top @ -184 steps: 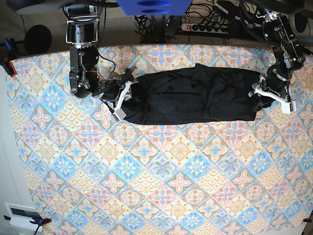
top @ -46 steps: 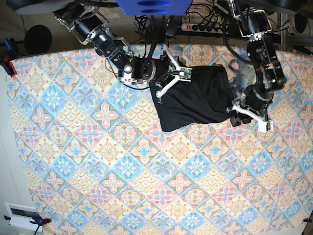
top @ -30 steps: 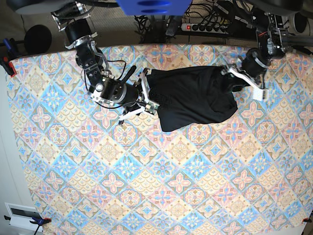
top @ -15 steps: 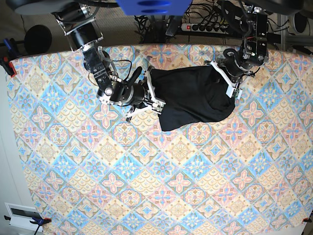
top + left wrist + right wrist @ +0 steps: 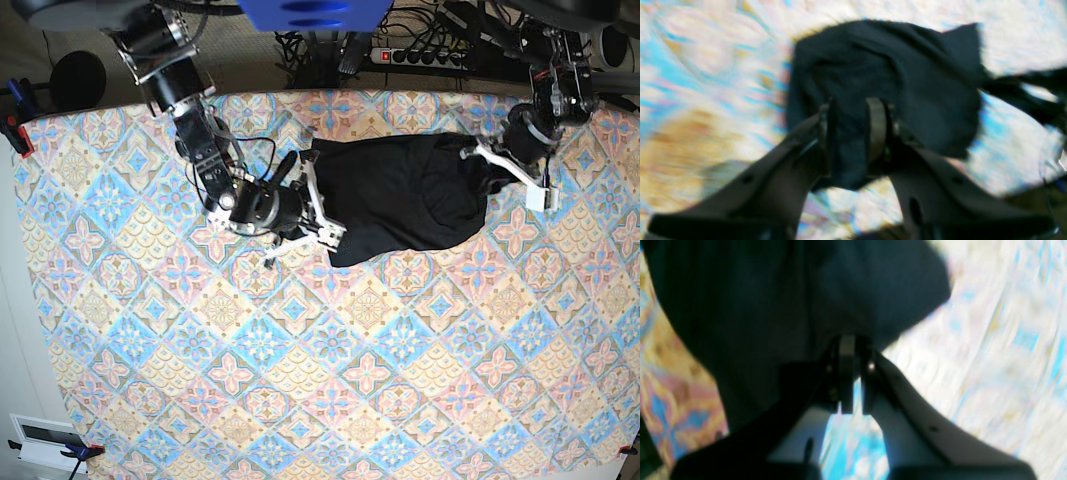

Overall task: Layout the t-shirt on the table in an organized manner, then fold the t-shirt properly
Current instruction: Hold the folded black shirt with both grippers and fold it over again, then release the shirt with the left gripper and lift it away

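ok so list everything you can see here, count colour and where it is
t-shirt: one, black, folded into a compact shape at the far middle of the table
table: one, covered in a pastel blue, pink and cream tile pattern, filling most of the base view
power strip: one, black, on the floor beyond the far edge, with cables around it
clamps: a couple, dark, at the table's edges
left gripper: one, black, fingers closing on a fold at the shirt's edge
right gripper: one, fingers nearly together at the shirt's opposite edge, hold unclear
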